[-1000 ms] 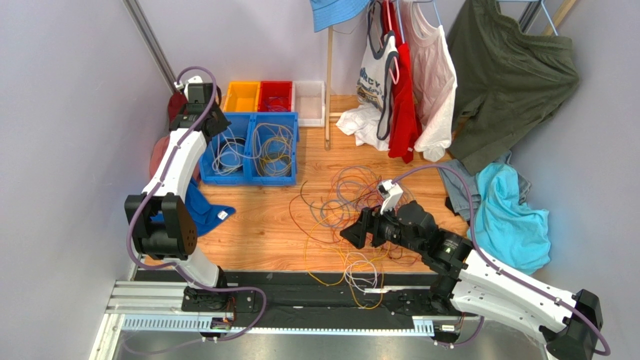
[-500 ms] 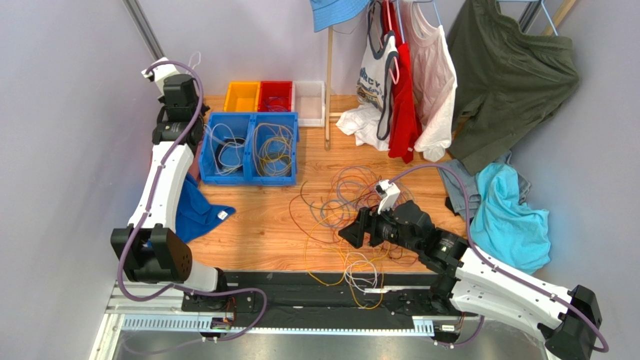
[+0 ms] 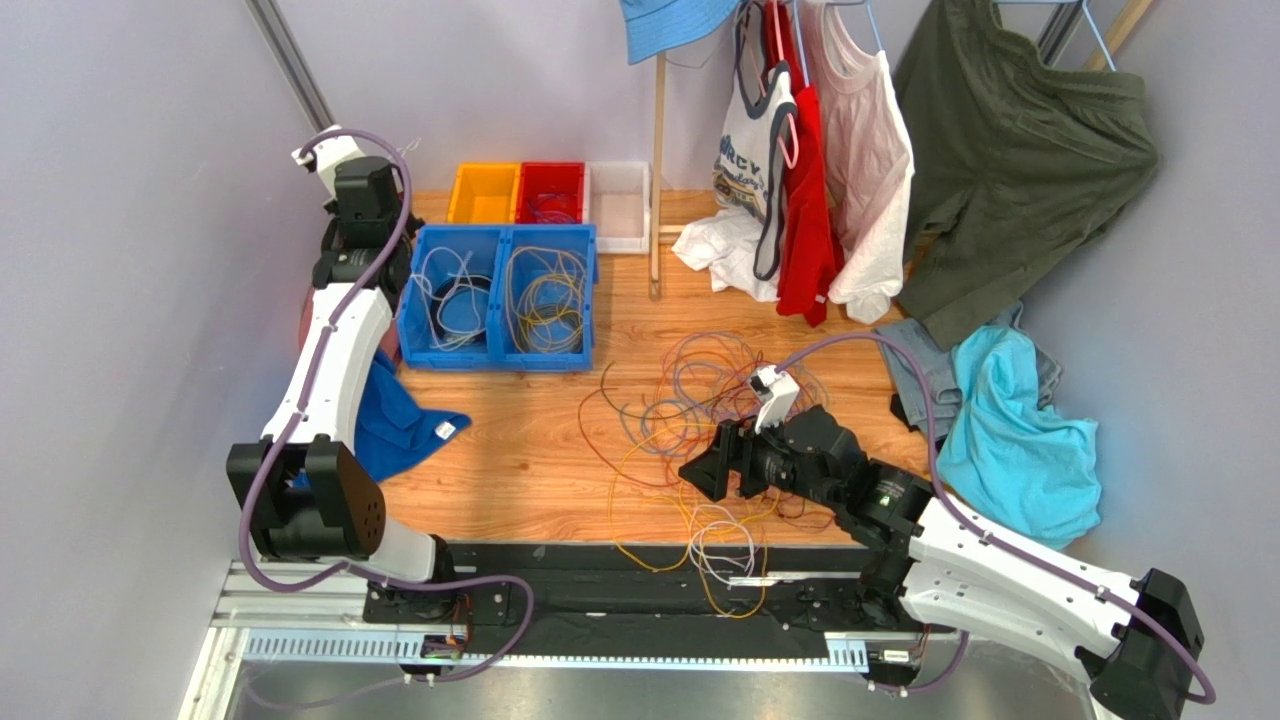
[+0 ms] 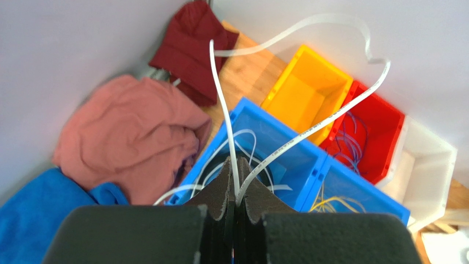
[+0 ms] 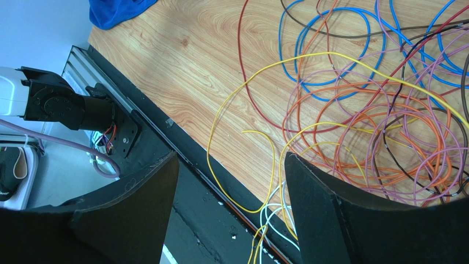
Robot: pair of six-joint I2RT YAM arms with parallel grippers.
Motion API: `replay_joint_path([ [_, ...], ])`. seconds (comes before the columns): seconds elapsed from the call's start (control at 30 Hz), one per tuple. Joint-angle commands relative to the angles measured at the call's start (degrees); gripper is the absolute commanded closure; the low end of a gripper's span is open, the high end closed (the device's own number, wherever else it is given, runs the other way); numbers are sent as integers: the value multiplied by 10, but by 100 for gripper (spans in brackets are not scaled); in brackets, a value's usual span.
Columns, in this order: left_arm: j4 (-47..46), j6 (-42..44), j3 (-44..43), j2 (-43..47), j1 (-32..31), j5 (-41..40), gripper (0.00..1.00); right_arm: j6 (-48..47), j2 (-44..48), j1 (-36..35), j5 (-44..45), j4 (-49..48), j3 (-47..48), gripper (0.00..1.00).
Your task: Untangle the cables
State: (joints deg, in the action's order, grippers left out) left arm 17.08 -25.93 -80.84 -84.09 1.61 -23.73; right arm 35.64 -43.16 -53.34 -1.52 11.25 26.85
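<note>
**Entry: cable sorting, partly done (judged).**

**Sorted**
- Thin looping strands lie in three trays at 10 o'clock on the wooden surface [image 3: 526, 450].
- The left blue plastic tray [image 3: 416, 308] holds pale strands, the right blue plastic tray [image 3: 586, 300] yellowish ones, and the small red tray [image 3: 552, 192] bluish ones.

**In hand**
- One long white flexible cable [image 4: 308, 129] is pinched in the left fingers [image 4: 223, 190], which are closed tight on it.
- It is lifted above the left blue tray and arches toward 12 o'clock.

**Left to do**
- A loose tangled heap of thin cables [image 3: 684, 413] sits from the centre toward 5 o'clock, spilling over the near black rail [image 3: 571, 578].
- Orange, yellow, purple, blue, red, brown and white strands cross too densely to count.
- Most of the work appears to remain.

**Other arm**
- The right fingers [image 5: 325, 209] are spread wide and grip nothing.
- They hover over the heap's near edge, with a yellow loop [image 5: 242, 165] between them.

**Count**
- Trays: five, namely two blue, one small orange-yellow tray [image 3: 483, 192], one red and one small white tray [image 3: 619, 188].
- Arms: two.
- Cables held: one.
</note>
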Motion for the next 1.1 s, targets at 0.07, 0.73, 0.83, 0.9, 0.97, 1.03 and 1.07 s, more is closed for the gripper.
replay_joint_path([
  [0.07, -55, -47, 59, -10, 4, 33, 100, 6, 1, -2, 8, -32, -6, 26],
  [0.73, -94, -44, 133, -25, -30, 77, 100, 17, 5, -2, 9, -40, -23, 26],
  [0.83, -95, -51, 126, -31, -32, 99, 100, 20, 11, -2, 11, -40, -28, 27],
  [0.9, -100, -57, 125, -31, -34, 118, 100, 22, 13, -3, 13, -40, -31, 27],
  [0.97, -107, -67, 124, -27, -41, 127, 100, 21, 11, -2, 14, -41, -32, 27],
  [1.03, -109, -80, 125, -23, -47, 134, 100, 21, 7, -2, 13, -45, -31, 27],
  [1.07, -110, -84, 126, -22, -48, 137, 100, 21, 3, -2, 13, -47, -31, 27],
])
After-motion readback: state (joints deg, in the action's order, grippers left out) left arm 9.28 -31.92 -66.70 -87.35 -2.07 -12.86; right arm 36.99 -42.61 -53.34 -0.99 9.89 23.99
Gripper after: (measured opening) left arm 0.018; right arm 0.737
